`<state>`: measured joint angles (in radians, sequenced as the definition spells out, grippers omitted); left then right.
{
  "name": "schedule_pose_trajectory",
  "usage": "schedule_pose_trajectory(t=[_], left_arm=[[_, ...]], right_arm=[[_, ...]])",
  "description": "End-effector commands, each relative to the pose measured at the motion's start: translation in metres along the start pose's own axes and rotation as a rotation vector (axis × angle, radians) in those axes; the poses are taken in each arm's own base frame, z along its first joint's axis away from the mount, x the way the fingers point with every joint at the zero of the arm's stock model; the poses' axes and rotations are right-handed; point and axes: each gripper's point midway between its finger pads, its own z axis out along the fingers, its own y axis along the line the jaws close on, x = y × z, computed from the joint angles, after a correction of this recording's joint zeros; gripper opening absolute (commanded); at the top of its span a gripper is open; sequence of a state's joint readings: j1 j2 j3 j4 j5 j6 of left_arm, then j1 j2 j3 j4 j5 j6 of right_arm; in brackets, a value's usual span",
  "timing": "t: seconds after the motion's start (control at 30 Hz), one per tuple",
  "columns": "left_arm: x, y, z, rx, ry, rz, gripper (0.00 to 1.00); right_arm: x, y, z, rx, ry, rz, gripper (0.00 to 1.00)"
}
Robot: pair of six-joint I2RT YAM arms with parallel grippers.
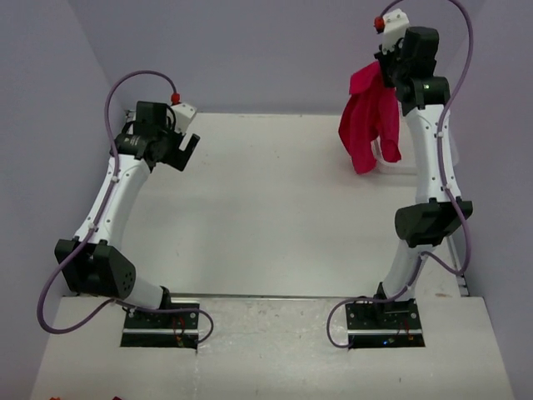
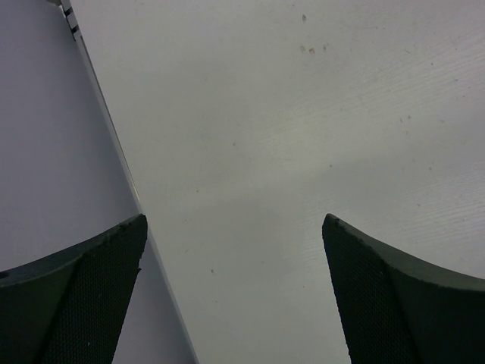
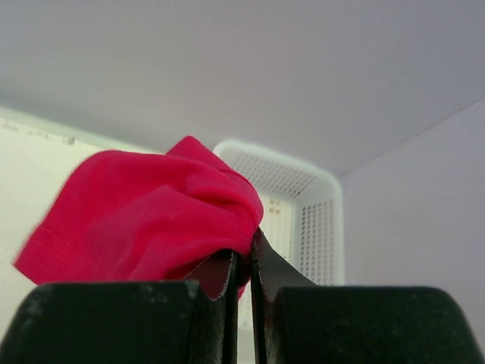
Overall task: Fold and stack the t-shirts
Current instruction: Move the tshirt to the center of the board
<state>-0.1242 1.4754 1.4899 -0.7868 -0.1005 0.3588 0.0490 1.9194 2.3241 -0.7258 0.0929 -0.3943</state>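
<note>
A bright red t-shirt (image 1: 369,125) hangs bunched in the air at the back right, its lower end dangling toward the table. My right gripper (image 1: 385,62) is raised high and shut on the shirt's top. In the right wrist view the red t-shirt (image 3: 144,220) bulges over the closed right gripper (image 3: 248,254), pinched between the jaws. My left gripper (image 1: 187,150) hovers over the table's back left, open and holding nothing. The left wrist view shows the left gripper (image 2: 235,220) with its fingers wide apart above bare table.
A white mesh basket (image 3: 303,205) sits below and behind the held shirt, at the table's back right. The white table (image 1: 275,208) spreads between both arms. Its left edge (image 2: 114,144) runs next to a pale purple wall, just under my left gripper.
</note>
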Motion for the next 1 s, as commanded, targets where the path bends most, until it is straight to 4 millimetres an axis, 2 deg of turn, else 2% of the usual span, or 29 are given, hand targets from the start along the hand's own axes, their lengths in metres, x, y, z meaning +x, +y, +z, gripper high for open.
schedule_pose_trajectory(t=[0.0,0.03,0.13,0.2,0.27,0.3,0.33,0.37,0.4,0.43,0.47,0.5,0.53,0.57,0.6,0.63,0.67,0.7,0.77,0.8,0.83,0.93,0.97], left_arm=[[-0.002,0.004,-0.012,-0.009,-0.030,-0.007,0.97],[-0.002,0.004,-0.013,-0.008,-0.031,-0.009,0.97],[-0.001,0.004,-0.017,-0.012,-0.037,-0.010,0.97],[-0.001,0.004,-0.020,-0.012,-0.040,-0.012,0.97],[-0.003,0.005,-0.023,-0.015,-0.047,-0.014,0.97],[-0.004,0.005,-0.024,-0.013,-0.051,-0.020,0.97],[-0.005,0.005,-0.026,-0.011,-0.055,-0.020,0.97],[-0.006,0.005,-0.028,-0.009,-0.062,-0.024,0.97],[-0.006,0.003,-0.029,-0.002,-0.064,-0.026,0.97],[-0.006,0.002,-0.030,0.001,-0.067,-0.028,0.97],[-0.005,0.002,-0.031,0.001,-0.069,-0.030,0.97],[-0.004,0.002,-0.032,-0.001,-0.068,-0.028,0.97],[-0.004,0.003,-0.034,-0.005,-0.071,-0.029,0.97],[-0.005,0.004,-0.035,-0.010,-0.076,-0.028,0.97],[-0.003,0.004,-0.035,-0.011,-0.074,-0.025,0.97],[-0.004,0.005,-0.039,-0.016,-0.083,-0.024,0.97],[-0.004,0.006,-0.040,-0.022,-0.085,-0.022,0.97],[-0.003,0.007,-0.043,-0.033,-0.090,-0.020,0.97],[-0.004,0.015,-0.047,-0.064,-0.105,-0.022,0.97],[-0.003,0.017,-0.049,-0.073,-0.107,-0.021,0.98],[-0.002,0.023,-0.052,-0.091,-0.113,-0.027,0.98],[0.000,0.033,-0.057,-0.122,-0.113,-0.032,0.98],[0.001,0.034,-0.057,-0.124,-0.110,-0.028,0.98]], right_arm=[[-0.097,-0.056,-0.058,0.198,-0.287,-0.033,0.00],[-0.106,-0.065,-0.065,0.238,-0.321,-0.052,0.00],[-0.150,-0.098,-0.103,0.384,-0.479,-0.128,0.00],[-0.184,-0.110,-0.136,0.439,-0.606,-0.166,0.00],[-0.203,-0.114,-0.160,0.483,-0.680,-0.211,0.00],[-0.215,-0.106,-0.169,0.465,-0.735,-0.230,0.00],[-0.224,-0.103,-0.190,0.463,-0.775,-0.237,0.00],[-0.228,-0.096,-0.196,0.445,-0.794,-0.248,0.00],[-0.232,-0.077,-0.197,0.388,-0.810,-0.255,0.00],[-0.235,-0.070,-0.209,0.368,-0.826,-0.253,0.00],[-0.236,-0.059,-0.211,0.337,-0.826,-0.256,0.00],[-0.236,-0.039,-0.210,0.281,-0.815,-0.251,0.00],[-0.236,-0.031,-0.216,0.249,-0.821,-0.233,0.00],[-0.236,-0.011,-0.218,0.189,-0.815,-0.229,0.00],[-0.234,-0.001,-0.217,0.163,-0.806,-0.226,0.00],[-0.234,0.001,-0.228,0.151,-0.810,-0.198,0.00],[-0.230,0.019,-0.230,0.090,-0.793,-0.200,0.00],[-0.225,0.026,-0.231,0.072,-0.774,-0.193,0.00],[-0.219,0.037,-0.253,0.019,-0.773,-0.175,0.00],[-0.214,0.043,-0.258,-0.009,-0.757,-0.174,0.00],[-0.211,0.044,-0.275,-0.025,-0.765,-0.150,0.00],[-0.187,0.059,-0.281,-0.107,-0.689,-0.143,0.00],[-0.169,0.065,-0.278,-0.134,-0.636,-0.152,0.00]])
